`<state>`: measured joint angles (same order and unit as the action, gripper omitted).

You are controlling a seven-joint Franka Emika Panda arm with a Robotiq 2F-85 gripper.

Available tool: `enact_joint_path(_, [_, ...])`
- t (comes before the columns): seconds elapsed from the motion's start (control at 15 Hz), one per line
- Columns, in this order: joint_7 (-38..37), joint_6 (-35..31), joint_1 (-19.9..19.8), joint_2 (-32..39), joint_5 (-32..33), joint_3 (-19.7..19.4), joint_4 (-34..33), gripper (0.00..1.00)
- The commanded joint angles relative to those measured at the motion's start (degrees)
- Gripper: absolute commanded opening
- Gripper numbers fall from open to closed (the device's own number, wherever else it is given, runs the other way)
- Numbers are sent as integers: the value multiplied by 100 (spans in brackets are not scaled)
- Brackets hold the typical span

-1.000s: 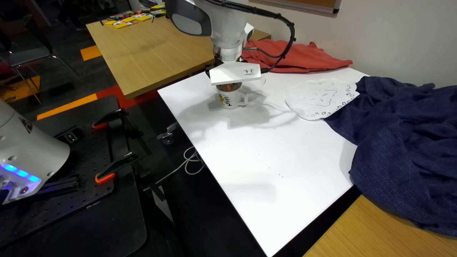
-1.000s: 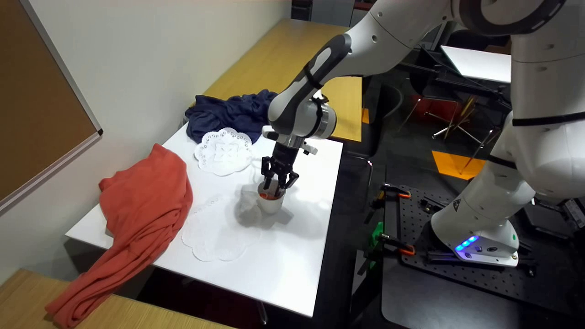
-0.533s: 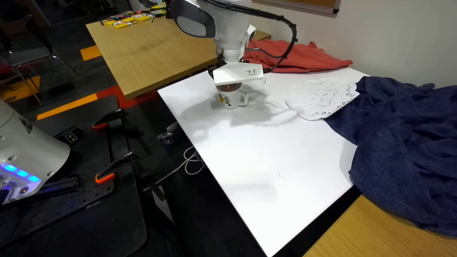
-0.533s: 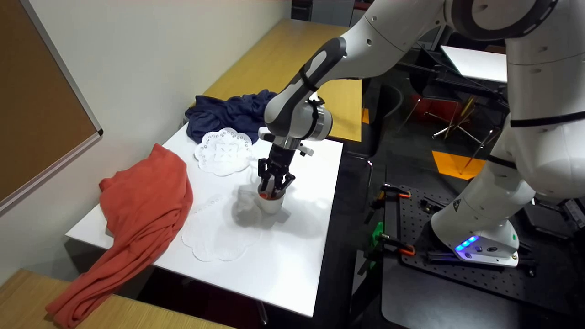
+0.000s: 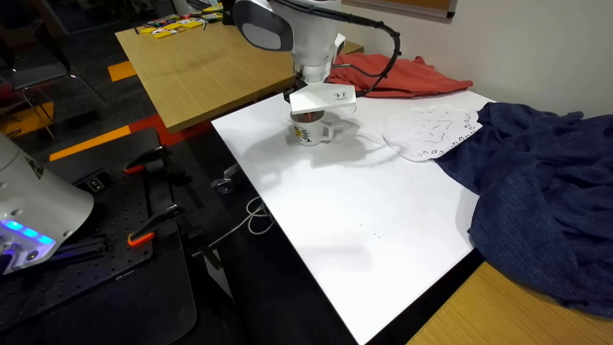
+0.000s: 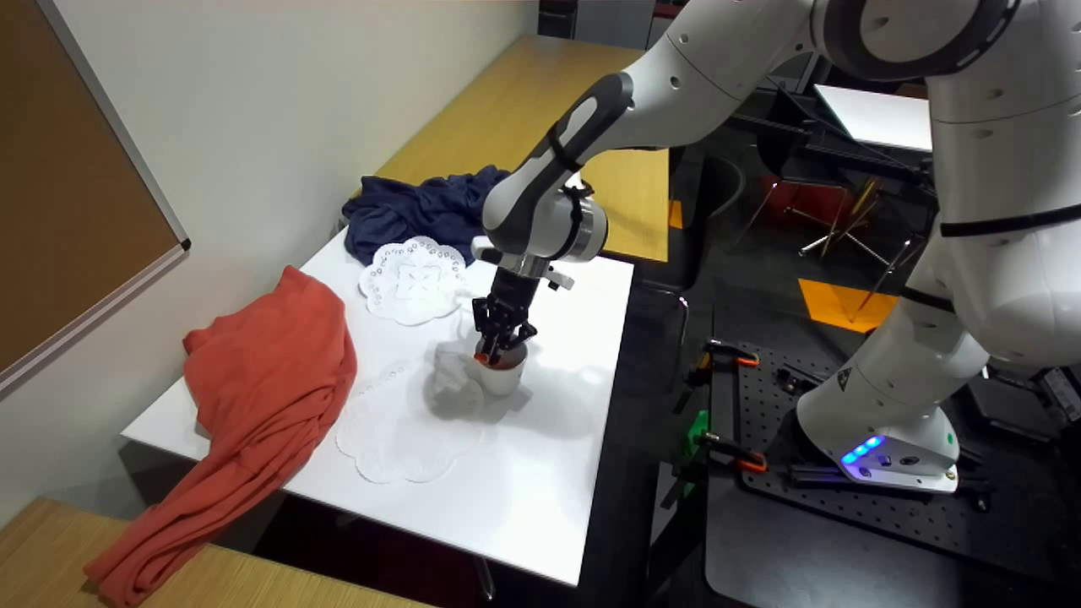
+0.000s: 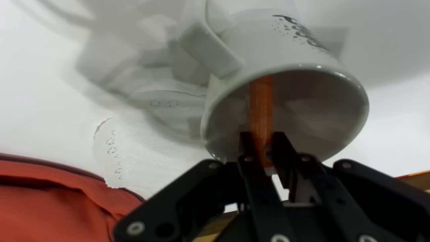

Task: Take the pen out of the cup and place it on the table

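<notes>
The white cup (image 5: 302, 135) stands upright on the white table (image 5: 345, 211). It also shows in an exterior view (image 6: 500, 382) and, close up with its handle, in the wrist view (image 7: 262, 43). The orange-red pen (image 7: 261, 104) leans inside the cup, its lower end down in it. A small bit of the pen (image 6: 481, 358) shows at the rim in an exterior view. My gripper (image 7: 262, 143) is shut on the pen's upper end, with its fingertips at the cup's mouth. The fingers (image 6: 492, 346) also show above the cup; a white wrist part hides them in an exterior view.
A red cloth (image 6: 270, 363) and a navy cloth (image 5: 546, 206) lie over table edges. White lace doilies (image 6: 414, 280) (image 6: 405, 439) lie on the table, one beside the cup. A wall (image 5: 527, 48) borders the table. Light brown wooden tables (image 5: 206, 67) stand alongside.
My gripper has moved a little across the cup's mouth, rightward or leftward depending on the exterior view. Its fingers have drawn together on the pen. The cup has stayed in place.
</notes>
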<state>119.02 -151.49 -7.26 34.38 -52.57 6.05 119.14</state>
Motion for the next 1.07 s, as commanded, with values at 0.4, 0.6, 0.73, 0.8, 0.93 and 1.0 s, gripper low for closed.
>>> enact_joint_path(0.4, [152,-186,-126,-1198,-355,307,747,5])
enact_joint_path(0.6, [111,-229,-29,-1878,-447,236,1172,5])
enact_joint_path(0.73, [113,-410,-97,-2248,-681,270,1354,5])
enact_joint_path(0.8, [85,-489,-110,-2373,-798,249,1386,5])
enact_joint_path(0.93, [-75,-718,-117,-2462,-983,167,1343,5])
enact_joint_path(1.0, [-146,-808,-123,-2420,-1025,115,1260,5])
